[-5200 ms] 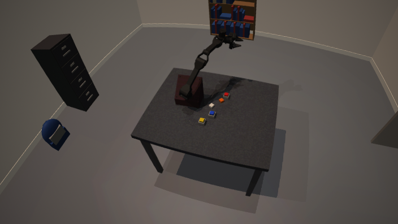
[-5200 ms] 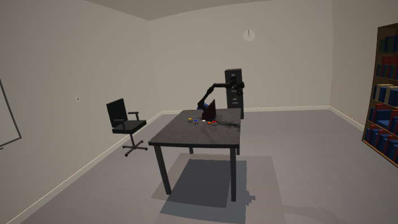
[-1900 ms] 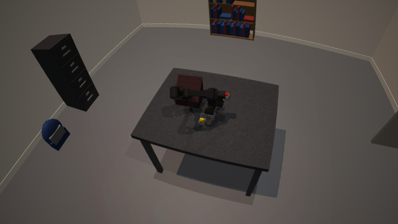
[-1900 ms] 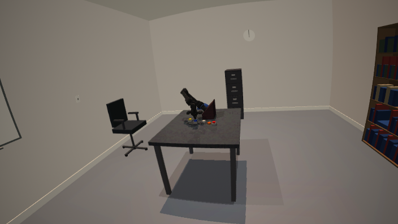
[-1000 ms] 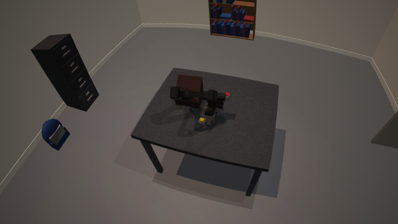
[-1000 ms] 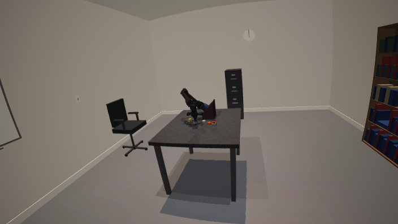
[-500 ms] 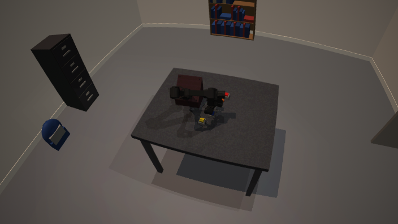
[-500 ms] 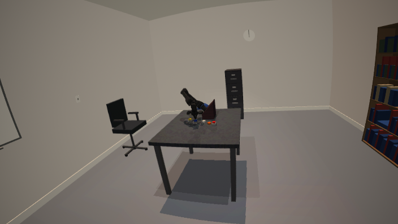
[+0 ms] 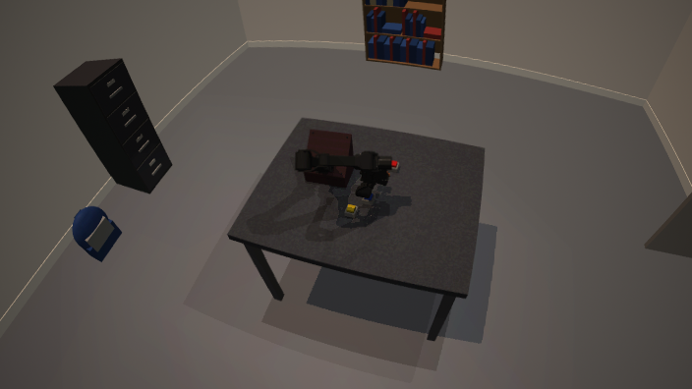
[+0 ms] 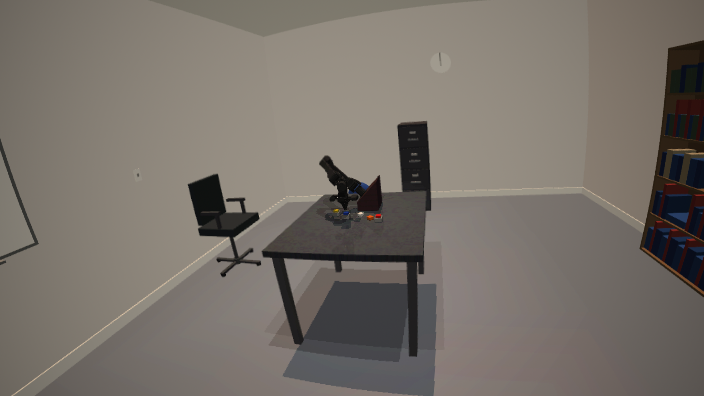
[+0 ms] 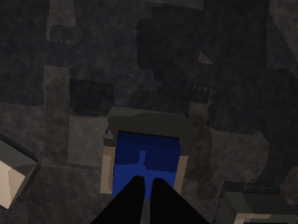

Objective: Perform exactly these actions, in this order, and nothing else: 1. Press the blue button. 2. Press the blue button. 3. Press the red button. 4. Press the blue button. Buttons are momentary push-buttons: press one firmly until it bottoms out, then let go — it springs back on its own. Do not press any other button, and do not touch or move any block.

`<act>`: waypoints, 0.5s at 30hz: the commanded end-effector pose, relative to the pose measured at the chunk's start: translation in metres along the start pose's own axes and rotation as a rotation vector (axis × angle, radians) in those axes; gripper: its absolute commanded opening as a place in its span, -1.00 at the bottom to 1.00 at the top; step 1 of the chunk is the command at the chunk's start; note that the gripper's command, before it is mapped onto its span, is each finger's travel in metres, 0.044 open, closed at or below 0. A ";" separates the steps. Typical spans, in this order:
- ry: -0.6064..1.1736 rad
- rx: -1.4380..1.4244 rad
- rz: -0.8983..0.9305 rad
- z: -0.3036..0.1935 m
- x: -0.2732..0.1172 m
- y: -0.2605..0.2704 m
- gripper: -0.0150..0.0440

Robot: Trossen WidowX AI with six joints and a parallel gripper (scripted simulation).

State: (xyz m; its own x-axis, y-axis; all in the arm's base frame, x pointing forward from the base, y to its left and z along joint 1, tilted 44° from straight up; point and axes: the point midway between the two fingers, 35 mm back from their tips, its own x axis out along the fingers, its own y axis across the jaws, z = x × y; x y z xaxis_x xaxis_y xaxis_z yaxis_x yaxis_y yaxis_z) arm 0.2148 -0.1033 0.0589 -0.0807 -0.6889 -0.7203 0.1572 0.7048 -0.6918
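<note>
The table (image 9: 423, 236) (image 10: 390, 242) carries everything, its edges well apart from the work; the arm (image 9: 341, 161) (image 10: 342, 186) reaches over so its gripper (image 9: 365, 193) (image 10: 345, 207) (image 11: 147, 185) points down at the blue button (image 10: 346, 213) (image 11: 145, 162), jaws closed on nothing (a blunt tip suits pressing); the yellow button (image 9: 351, 209) (image 10: 336, 211) sits near, leaving little sideways room; the red button (image 9: 394, 164) (image 10: 378, 216) lies farther off, beyond the white one (image 10: 360, 214), so travel probably wants lift.

single black robot arm (image 9: 344, 161) (image 10: 336, 176), bent at elbow, forearm angled down, wrist (image 9: 374, 176) (image 10: 342, 189) low, gripper (image 9: 365, 193) (image 10: 344, 206) (image 11: 147, 185) pointing down, approx. vert., fingertips nearly together w/ thin gap, nothing held
</note>
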 end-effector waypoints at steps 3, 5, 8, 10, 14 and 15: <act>0.012 -0.007 -0.002 -0.003 0.013 0.000 -0.42; 0.012 -0.007 -0.002 -0.003 0.016 0.000 -0.42; 0.012 -0.007 -0.003 -0.004 0.021 0.000 -0.42; 0.012 -0.006 -0.003 -0.004 0.024 0.000 -0.42; 0.012 -0.006 -0.003 -0.004 0.025 0.000 -0.42; 0.012 -0.006 -0.003 -0.004 0.025 0.000 -0.42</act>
State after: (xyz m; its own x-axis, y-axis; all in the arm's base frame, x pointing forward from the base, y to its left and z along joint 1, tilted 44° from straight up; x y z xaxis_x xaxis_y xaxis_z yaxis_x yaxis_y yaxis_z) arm 0.2126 -0.1174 0.0447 -0.0807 -0.6877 -0.7215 0.1599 0.7056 -0.6903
